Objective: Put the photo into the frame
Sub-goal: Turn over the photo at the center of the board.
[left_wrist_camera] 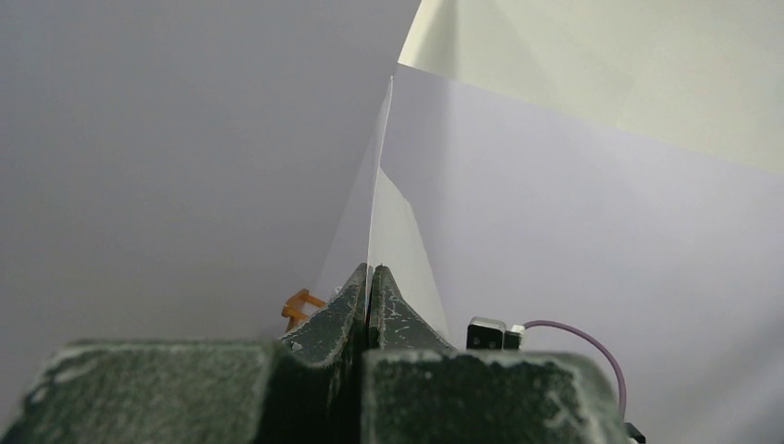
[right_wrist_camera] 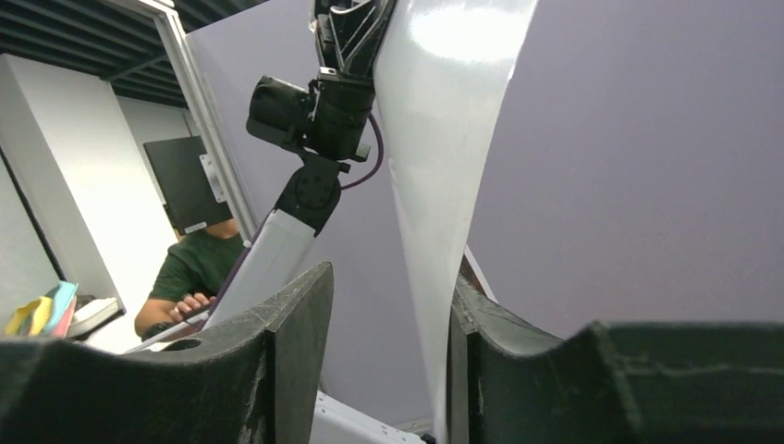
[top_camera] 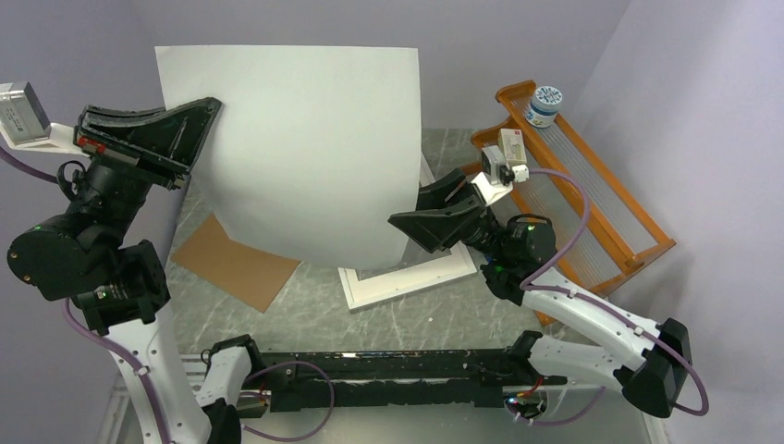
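Photo, a large glossy rectangular print turned so its plain white back (top_camera: 296,139) faces us, hangs upright above the grey marbled bench (top_camera: 444,319). Its long axis runs left to right. Directly beneath it, mid-bench, the thin white-rimmed rectangular picture frame (top_camera: 411,276) lies flat. The black left gripper (top_camera: 211,109) is raised high and pinched tight on the print's upper left edge. The black right gripper (top_camera: 407,220), reaching in low, straddles the lower right edge with its fingers apart. The sheet rests against one finger only.
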Robot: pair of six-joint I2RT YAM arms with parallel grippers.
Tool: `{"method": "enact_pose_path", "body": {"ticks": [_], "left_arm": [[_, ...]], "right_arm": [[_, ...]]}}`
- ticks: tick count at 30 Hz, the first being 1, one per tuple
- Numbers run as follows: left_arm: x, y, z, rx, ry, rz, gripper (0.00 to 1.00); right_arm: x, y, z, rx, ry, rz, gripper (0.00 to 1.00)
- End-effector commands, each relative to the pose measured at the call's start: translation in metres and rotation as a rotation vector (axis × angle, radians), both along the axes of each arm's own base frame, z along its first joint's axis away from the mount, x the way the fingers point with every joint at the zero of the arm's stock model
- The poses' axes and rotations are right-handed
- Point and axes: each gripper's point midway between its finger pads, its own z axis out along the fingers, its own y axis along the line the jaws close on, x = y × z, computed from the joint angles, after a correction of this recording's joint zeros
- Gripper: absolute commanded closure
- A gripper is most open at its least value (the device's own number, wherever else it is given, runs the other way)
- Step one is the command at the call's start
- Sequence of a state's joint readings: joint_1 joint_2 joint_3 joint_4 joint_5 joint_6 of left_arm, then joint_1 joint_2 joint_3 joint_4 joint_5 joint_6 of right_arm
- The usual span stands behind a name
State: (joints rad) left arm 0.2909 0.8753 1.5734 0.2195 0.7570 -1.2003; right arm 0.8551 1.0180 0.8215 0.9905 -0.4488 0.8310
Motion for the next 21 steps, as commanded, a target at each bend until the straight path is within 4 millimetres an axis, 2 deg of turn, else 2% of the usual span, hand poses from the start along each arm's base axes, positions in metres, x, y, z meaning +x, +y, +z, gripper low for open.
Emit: {"method": "enact_pose_path", "body": {"ticks": [1,5,8,9,10,11,13,15,16,18,21], "left_arm": [[-0.010,-0.007,0.005,0.017,-0.024,-0.045,0.98],[-0.009,-0.009,0.003,0.025,-0.021,-0.064,0.97],[-0.013,-0.013,0.002,0.058,-0.034,-0.077,0.96],[-0.013,-0.014,0.001,0.080,-0.038,-0.071,0.94],[-0.014,-0.015,0.000,0.103,-0.042,-0.061,0.88],[-0.015,-0.015,-0.002,0.125,-0.042,-0.047,0.79],[-0.015,-0.014,-0.006,0.165,-0.039,-0.004,0.57],[-0.013,-0.011,-0.011,0.194,-0.014,0.055,0.26],[-0.011,-0.008,-0.014,0.206,0.012,0.087,0.18],[-0.011,-0.005,-0.018,0.244,0.029,0.136,0.10],[-0.012,0.000,-0.024,0.289,0.033,0.205,0.06]], "right_arm": [[-0.011,-0.010,0.011,0.014,-0.048,0.015,0.57],[-0.010,-0.007,0.011,-0.004,-0.047,0.025,0.79],[-0.008,-0.008,0.011,-0.005,-0.041,0.015,1.00],[-0.006,-0.008,0.011,-0.008,-0.040,0.006,1.00],[-0.004,-0.009,0.010,-0.011,-0.037,-0.006,1.00],[-0.001,-0.010,0.009,-0.014,-0.032,-0.021,1.00],[0.004,-0.013,0.007,-0.025,-0.026,-0.048,1.00],[0.008,-0.016,0.004,-0.044,-0.025,-0.073,1.00],[0.011,-0.019,0.003,-0.058,-0.027,-0.096,1.00],[0.016,-0.025,0.002,-0.088,-0.028,-0.138,1.00],[0.021,-0.032,0.001,-0.132,-0.042,-0.202,1.00]]}}
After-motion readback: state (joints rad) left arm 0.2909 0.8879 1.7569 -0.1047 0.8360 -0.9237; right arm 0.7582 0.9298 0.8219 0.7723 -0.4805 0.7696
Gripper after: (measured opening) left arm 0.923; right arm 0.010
